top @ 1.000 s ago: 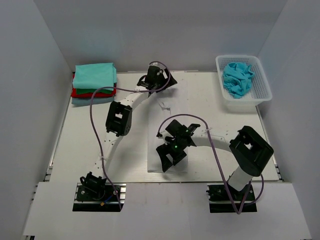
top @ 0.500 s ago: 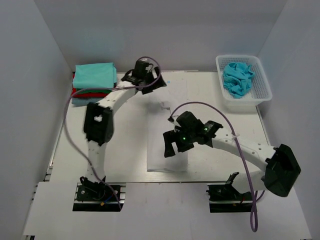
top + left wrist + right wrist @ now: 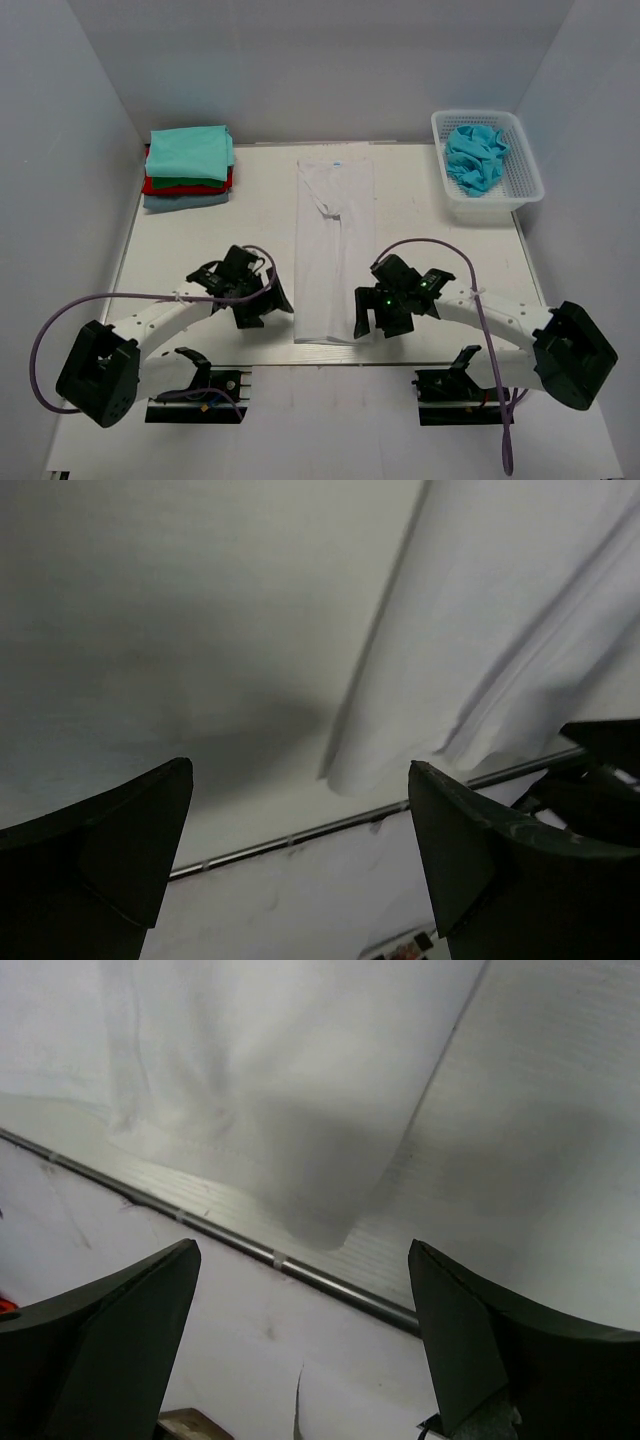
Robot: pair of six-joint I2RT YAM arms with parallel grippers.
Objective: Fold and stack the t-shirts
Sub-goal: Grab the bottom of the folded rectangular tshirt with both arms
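A white t-shirt [image 3: 334, 240] lies folded into a long narrow strip down the middle of the table, collar at the far end. My left gripper [image 3: 268, 307] is open and empty just left of its near hem; the hem's left corner shows in the left wrist view [image 3: 480, 650]. My right gripper [image 3: 377, 318] is open and empty at the right end of the near hem, whose right corner shows in the right wrist view [image 3: 290, 1110]. A stack of folded shirts sits at the far left: teal [image 3: 190, 150] on top, red [image 3: 158, 185] beneath, grey-blue [image 3: 175, 201] at the bottom.
A white lattice basket [image 3: 525, 170] at the far right holds a crumpled light blue t-shirt [image 3: 475, 158]. The table's near edge with a metal rail [image 3: 230, 1235] runs just past the shirt's hem. White walls enclose the table on three sides.
Both arms have pulled back toward the near edge. The left gripper left the collar end and came down to the near hem. The right gripper shifted right, to the shirt's near right corner. The shirt now lies mostly uncovered.
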